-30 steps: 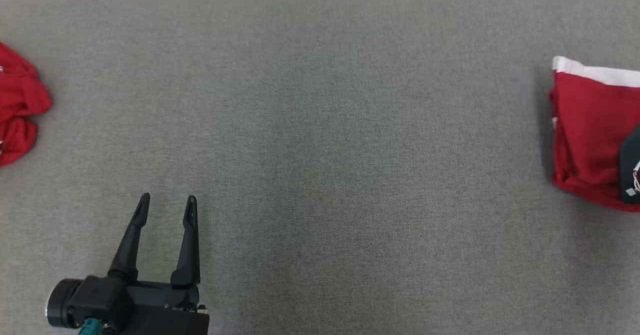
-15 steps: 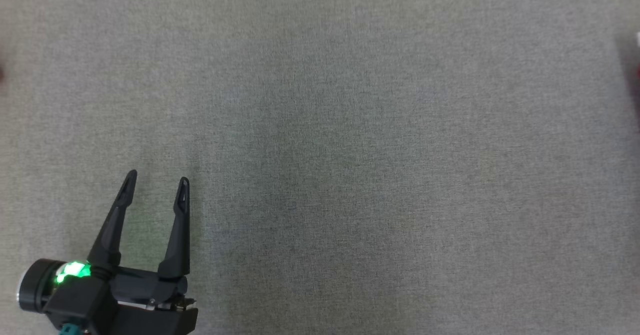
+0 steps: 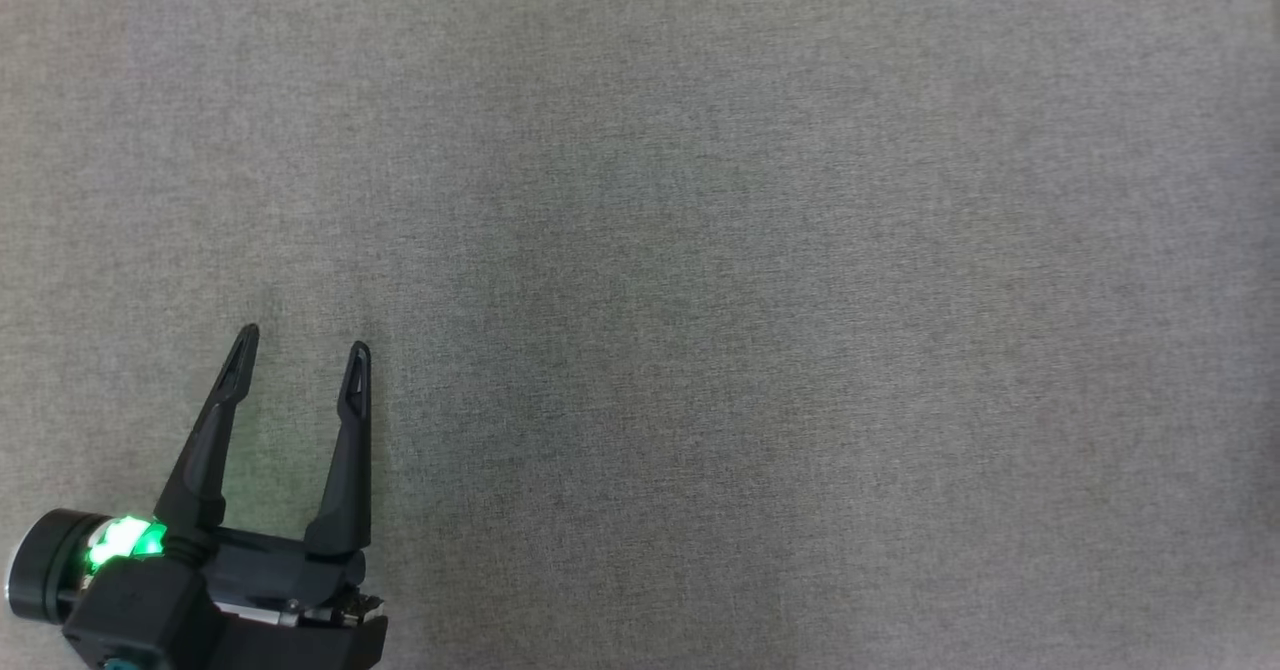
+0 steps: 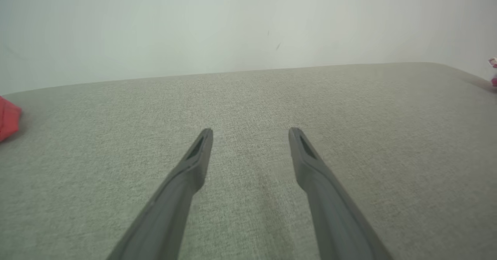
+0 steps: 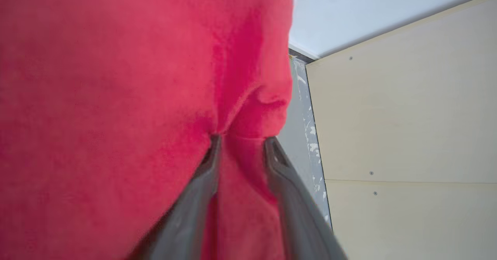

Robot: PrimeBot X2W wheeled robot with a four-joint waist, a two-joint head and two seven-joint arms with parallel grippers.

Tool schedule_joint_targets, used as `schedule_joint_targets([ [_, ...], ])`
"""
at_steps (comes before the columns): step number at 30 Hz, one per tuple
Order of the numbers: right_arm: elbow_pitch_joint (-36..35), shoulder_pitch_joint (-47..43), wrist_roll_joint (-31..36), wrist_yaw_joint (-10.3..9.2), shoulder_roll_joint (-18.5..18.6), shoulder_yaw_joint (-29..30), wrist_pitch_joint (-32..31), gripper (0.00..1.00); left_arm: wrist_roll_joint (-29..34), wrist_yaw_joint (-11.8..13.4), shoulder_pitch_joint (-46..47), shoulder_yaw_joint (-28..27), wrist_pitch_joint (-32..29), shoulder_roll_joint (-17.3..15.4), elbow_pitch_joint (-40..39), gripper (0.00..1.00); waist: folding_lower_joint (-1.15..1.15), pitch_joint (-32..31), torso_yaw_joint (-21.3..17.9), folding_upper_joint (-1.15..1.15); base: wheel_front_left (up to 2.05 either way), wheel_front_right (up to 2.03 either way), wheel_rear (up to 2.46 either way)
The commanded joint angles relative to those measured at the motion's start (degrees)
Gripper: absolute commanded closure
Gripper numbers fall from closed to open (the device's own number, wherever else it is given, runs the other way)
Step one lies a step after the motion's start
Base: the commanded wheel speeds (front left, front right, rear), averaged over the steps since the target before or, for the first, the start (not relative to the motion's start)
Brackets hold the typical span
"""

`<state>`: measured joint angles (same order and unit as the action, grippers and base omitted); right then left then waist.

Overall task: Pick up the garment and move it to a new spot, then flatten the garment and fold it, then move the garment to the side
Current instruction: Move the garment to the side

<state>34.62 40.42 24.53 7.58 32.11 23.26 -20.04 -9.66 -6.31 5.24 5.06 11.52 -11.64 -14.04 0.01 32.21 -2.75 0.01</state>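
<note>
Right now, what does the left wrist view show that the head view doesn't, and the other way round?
Left wrist view: the pale wall behind the table, a red cloth at that view's left edge, a red-and-white scrap at its right edge. Head view: the green light on the left gripper's body. Both: the grey table and that gripper's jaws, open with nothing between them.

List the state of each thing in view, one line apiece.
left claw, open, empty, over the grey surface.
red garment, folded into a packet.
right claw, fingers parted, the red garment between them; grip unclear.
other red cloth, lying on the grey surface.
wrist light, lit green.
</note>
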Motion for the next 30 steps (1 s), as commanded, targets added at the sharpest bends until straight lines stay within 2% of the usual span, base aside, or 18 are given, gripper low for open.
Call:
schedule_joint_targets([
  [1, -0.45, -0.41, 0.65, -0.14, -0.84, 0.18, 0.60, 0.00, 0.10, 0.18, -0.01, -0.05, 0.27, -0.17, 0.10, 0.00, -0.01, -0.82, -0.22, -0.01, 0.00, 0.00, 0.00],
  [5, -3.36, -1.89, 1.48, -0.14, -3.20, 1.40, 3.14, 0.00, -0.45, 0.16, 0.14, 0.46, 0.70, 0.31, 1.34, 0.00, -0.01, -3.69, -0.02, -0.01, 0.00, 0.00, 0.00],
  [11, -11.75, -6.52, -2.95, -0.14, -8.63, 2.73, 5.61, 0.00, -1.20, 0.14, -0.73, 1.82, 1.81, 1.63, 5.52, 0.00, -0.01, -10.60, 1.20, -0.01, 0.00, 0.00, 0.00],
  [15, -20.76, -12.46, -8.80, -0.14, -14.36, 1.95, 6.31, 0.00, -1.54, 0.32, -1.83, 2.53, 2.61, 2.68, 8.97, 0.00, -0.01, -15.85, 2.11, -0.01, 0.00, 0.00, 0.00],
  [20, -32.42, -21.81, -20.05, -0.14, -22.77, -0.32, 5.99, 0.00, -1.98, 0.64, -3.32, 2.84, 3.24, 3.79, 13.25, 0.00, -0.01, -21.87, 3.09, -0.01, 0.00, 0.00, 0.00],
  [22, -32.09, -24.18, -25.47, -0.14, -21.61, -1.83, 8.01, 0.00, -2.07, 0.81, -3.87, 2.64, 3.48, 4.05, 14.65, 0.00, -0.01, -23.57, 3.38, -0.01, 0.00, 0.00, 0.00],
  [25, -31.47, -27.95, -30.66, -0.13, -22.64, -4.81, 11.44, 0.00, -2.32, 1.04, -4.97, 2.31, 3.61, 4.48, 17.06, 0.00, -0.01, -26.27, 3.52, -0.01, 0.00, 0.00, 0.00],
  [30, -31.58, -32.74, -34.10, -0.13, -24.93, -7.54, 15.84, 0.00, -2.52, 1.64, -6.50, 1.19, 3.74, 5.11, 19.53, 0.00, -0.01, -29.88, 3.32, -0.01, 0.00, 0.00, 0.00],
])
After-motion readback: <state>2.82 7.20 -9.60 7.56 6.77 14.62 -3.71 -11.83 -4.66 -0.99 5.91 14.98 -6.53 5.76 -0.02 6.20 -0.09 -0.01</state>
